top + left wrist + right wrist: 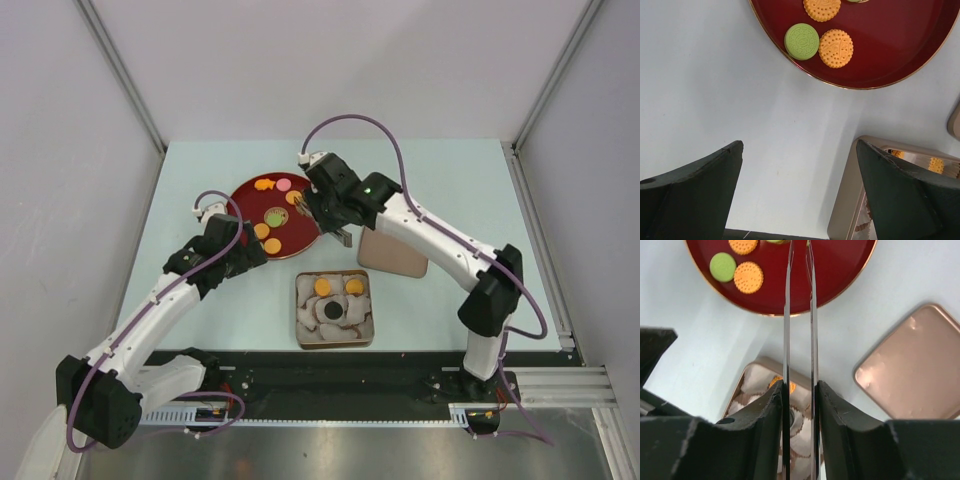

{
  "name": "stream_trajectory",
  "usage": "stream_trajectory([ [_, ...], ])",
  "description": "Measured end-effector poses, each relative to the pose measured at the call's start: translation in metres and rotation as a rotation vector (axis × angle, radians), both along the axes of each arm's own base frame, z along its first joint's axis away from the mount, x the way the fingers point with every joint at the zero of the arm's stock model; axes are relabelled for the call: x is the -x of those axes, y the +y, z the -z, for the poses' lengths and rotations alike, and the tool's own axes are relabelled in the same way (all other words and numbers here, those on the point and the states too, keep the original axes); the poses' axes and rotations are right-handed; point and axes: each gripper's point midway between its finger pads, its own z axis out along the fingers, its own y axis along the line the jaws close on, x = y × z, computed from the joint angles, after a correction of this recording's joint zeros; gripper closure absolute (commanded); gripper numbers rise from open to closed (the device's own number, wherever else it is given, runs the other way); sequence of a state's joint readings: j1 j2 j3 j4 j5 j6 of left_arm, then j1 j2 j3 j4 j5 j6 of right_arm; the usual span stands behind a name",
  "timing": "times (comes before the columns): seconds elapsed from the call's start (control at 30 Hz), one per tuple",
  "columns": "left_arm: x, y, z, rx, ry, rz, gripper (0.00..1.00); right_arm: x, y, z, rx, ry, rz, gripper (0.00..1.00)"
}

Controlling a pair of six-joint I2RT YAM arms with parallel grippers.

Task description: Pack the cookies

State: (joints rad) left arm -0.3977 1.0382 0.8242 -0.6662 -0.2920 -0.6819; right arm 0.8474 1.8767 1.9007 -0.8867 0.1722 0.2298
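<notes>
Several cookies lie on a dark red plate (245,195): orange ones (263,184), a pink one (284,184) and a green one (274,214). The left wrist view shows a green cookie (801,41) beside an orange one (836,48). A square tin (303,318) lined with white paper cups holds two orange cookies (323,286) and a dark one (331,312). My right gripper (800,385) is shut on metal tongs (788,315), whose two blades reach over the plate (850,270); their tips run out of view. My left gripper (800,170) hangs open over bare table beside the plate.
The tin's copper-coloured lid (392,255) lies flat to the right of the tin, also seen in the right wrist view (912,365). White walls and metal rails close in the table on three sides. The tin's corner (852,200) sits under my left gripper's right finger.
</notes>
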Motion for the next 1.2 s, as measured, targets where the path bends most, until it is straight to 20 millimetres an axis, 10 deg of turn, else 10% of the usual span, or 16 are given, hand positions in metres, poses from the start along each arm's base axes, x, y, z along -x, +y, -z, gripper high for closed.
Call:
stream_trajectory([
  [0.3,0.000,-0.001,0.001,0.002,0.006,0.004,0.00,0.003,0.003,0.020,0.026,0.021,-0.010,0.57],
  [0.6,0.000,-0.001,0.001,0.002,0.006,0.004,0.00,-0.044,0.019,0.072,0.062,0.057,0.027,0.55],
  [1.2,0.000,-0.001,0.002,0.002,0.009,0.003,0.00,-0.093,0.028,0.097,0.051,0.038,0.071,0.45],
])
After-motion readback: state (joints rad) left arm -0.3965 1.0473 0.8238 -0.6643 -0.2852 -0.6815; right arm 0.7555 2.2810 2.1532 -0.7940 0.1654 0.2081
